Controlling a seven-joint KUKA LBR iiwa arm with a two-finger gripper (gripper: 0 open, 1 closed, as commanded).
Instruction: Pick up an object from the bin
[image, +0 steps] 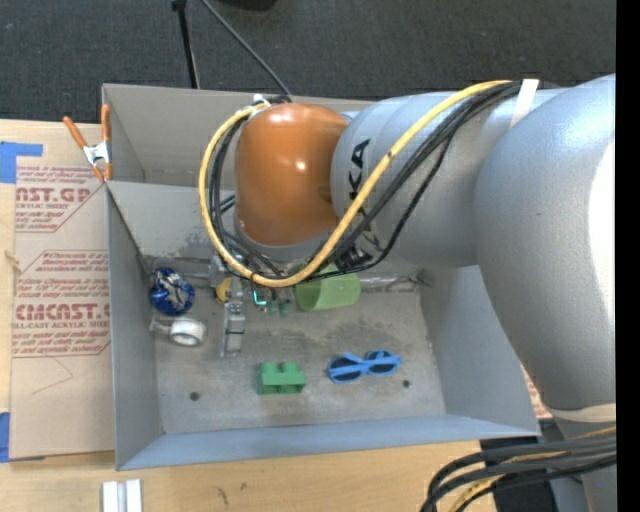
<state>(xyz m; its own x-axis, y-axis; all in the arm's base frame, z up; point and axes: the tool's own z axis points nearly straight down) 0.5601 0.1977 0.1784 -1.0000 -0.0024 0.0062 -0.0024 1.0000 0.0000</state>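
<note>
Grey metal walls of the bin (135, 330) slope down to a scuffed floor where a few small things lie well apart. From the right comes the big arm (520, 180), its wrist under an orange cover (285, 175) looped with yellow cables (215, 165). Below the cover the pincer (233, 330) hangs low over the left half of the floor; from where I stand I cannot tell whether it is wide or narrow. Just beside it, to the left, lies a white ring (185, 332), with a blue patterned ball (171, 292) behind that. A pale green block (328, 292) sits to the right, a darker green brick (281, 378) and a blue spectacle-shaped piece (363, 366) nearer the front wall.
</note>
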